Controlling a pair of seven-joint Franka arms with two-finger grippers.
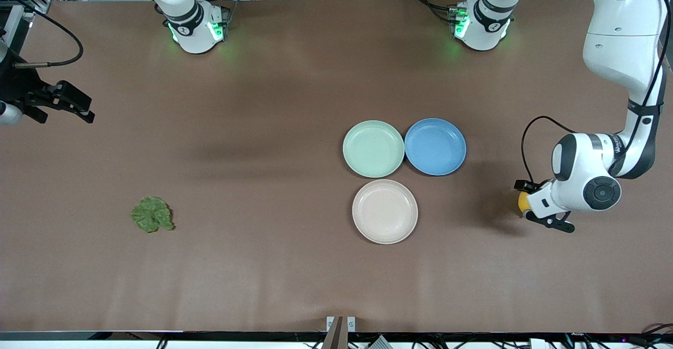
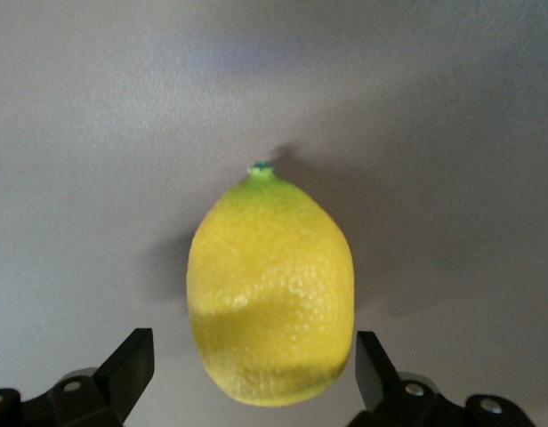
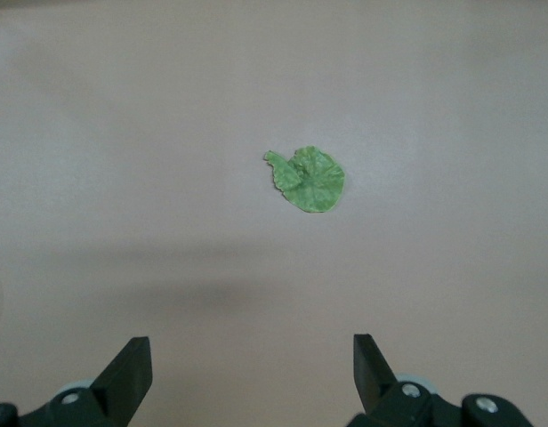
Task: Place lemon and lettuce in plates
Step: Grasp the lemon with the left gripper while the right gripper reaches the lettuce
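Observation:
The yellow lemon [image 1: 522,201] lies on the table at the left arm's end; in the left wrist view the lemon [image 2: 269,285] fills the middle. My left gripper [image 1: 532,205] is low around it and open [image 2: 254,356], one finger on each side with a small gap to the fruit. The green lettuce [image 1: 152,214] lies flat toward the right arm's end and shows in the right wrist view [image 3: 308,179]. My right gripper [image 1: 84,106] is open and empty [image 3: 252,356], up over the table's edge. The mint plate [image 1: 373,149] and cream plate [image 1: 385,211] are empty.
A blue plate [image 1: 435,146] touches the mint plate on the side toward the left arm. The cream plate is nearer the front camera than both. The brown table [image 1: 252,144] lies bare between lettuce and plates.

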